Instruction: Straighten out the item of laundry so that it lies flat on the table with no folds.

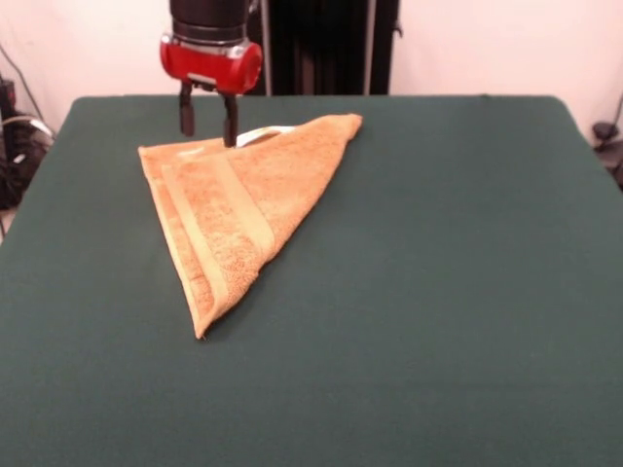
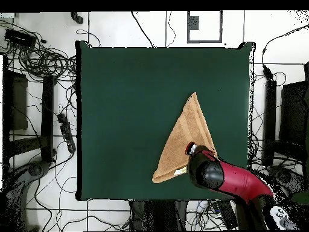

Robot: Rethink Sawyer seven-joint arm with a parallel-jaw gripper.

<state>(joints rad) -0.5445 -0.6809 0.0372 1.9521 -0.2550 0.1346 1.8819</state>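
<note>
One tan-orange terry towel (image 1: 237,209), folded into a triangle, is seen on the dark green felt surface (image 1: 438,272), its long axis pointing away from the robot, while the jaws (image 1: 207,119), held apart, are poised at its robot-side edge.

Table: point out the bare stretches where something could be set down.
The table is bare across the whole side right of the towel in the front view, and along the near edge. It is crowded only at the towel's far edge, where the gripper hangs with fingers apart.
</note>
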